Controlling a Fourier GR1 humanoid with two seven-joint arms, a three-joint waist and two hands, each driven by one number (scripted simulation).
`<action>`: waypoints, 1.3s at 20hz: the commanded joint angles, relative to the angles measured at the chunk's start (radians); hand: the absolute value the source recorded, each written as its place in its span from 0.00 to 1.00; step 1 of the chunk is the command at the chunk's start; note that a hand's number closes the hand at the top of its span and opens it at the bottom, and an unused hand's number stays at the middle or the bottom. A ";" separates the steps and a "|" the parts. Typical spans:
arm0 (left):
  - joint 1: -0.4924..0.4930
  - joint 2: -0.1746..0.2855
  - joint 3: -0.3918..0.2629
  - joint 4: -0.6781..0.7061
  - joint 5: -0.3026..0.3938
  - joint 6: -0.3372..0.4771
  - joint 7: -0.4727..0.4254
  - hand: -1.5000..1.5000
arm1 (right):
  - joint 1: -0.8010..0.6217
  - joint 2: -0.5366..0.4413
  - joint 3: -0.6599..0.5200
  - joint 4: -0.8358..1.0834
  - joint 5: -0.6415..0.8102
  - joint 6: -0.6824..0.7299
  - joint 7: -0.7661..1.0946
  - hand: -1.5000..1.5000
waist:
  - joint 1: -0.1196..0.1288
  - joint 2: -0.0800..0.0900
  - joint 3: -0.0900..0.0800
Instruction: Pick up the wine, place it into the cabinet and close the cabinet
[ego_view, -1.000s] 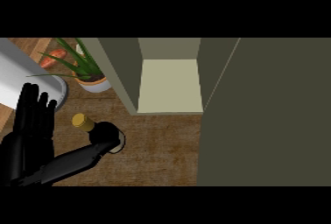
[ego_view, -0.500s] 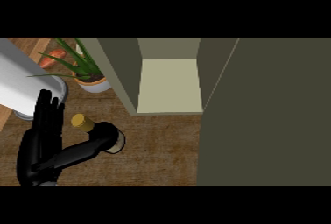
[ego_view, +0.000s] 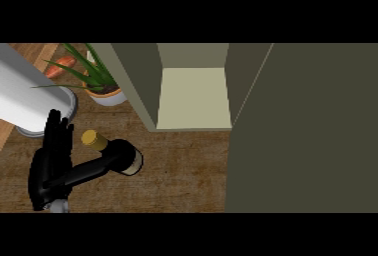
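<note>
Black left hand (ego_view: 50, 160) stands flat, fingers straight together, thumb toward the wine (ego_view: 112, 150).

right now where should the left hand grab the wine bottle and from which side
Take the wine bottle round its dark body, below the gold cap, coming from its left, where the left hand is open beside it. It seems to stand upright, so a side wrap on the round body probably suits best.
</note>
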 joint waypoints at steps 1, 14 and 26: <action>-0.046 -0.004 0.047 0.118 0.036 -0.027 -0.059 0.00 | 0.003 -0.015 0.010 -0.279 -0.029 -0.034 0.173 0.00 | -0.004 0.002 -0.001; -0.017 -0.048 0.100 0.379 0.140 -0.184 -0.332 0.00 | 0.045 -0.031 0.016 -0.278 -0.035 -0.017 0.115 0.00 | 0.000 0.000 0.000; -0.061 -0.124 0.113 0.622 0.187 -0.207 -0.542 0.00 | 0.051 -0.032 -0.009 -0.270 -0.054 -0.014 0.104 0.00 | -0.007 0.001 0.000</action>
